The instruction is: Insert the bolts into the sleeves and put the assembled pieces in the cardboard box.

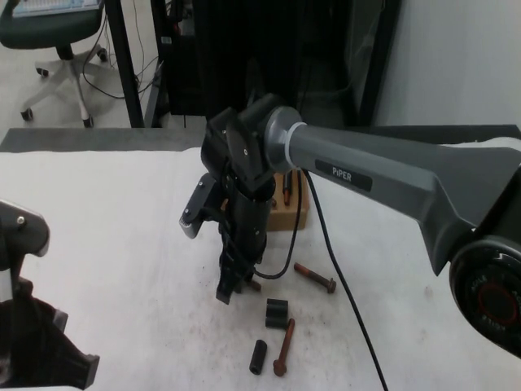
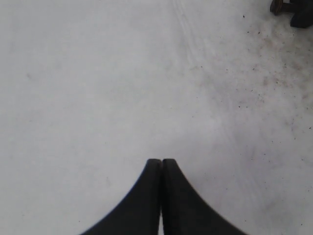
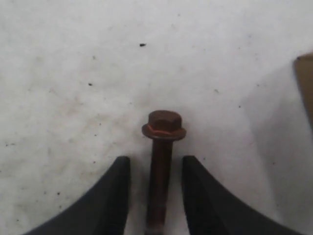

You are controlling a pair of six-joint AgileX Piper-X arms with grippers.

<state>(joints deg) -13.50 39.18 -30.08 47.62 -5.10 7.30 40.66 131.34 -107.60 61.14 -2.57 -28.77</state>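
Rusty loose bolts (image 1: 315, 278) number three, black sleeves (image 1: 278, 313) three; right fingers (image 3: 110, 196) straddle one, left fingers (image 2: 142, 200) touch.

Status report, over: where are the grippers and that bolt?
Left gripper shut, empty. Right gripper open, fingers either side of a bolt lying on the bench, not gripped. Three sleeves, two more bolts loose nearby; nothing in the way.

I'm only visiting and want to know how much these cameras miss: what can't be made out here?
Cardboard box: high view, the right arm in front hides most of it; contents unclear.
Bolt between the fingers of the right gripper: right wrist view, its shank's end is cut off by the picture's edge.
Dark pieces: left wrist view, cut off at the corner; sleeve or bolt, cannot tell.
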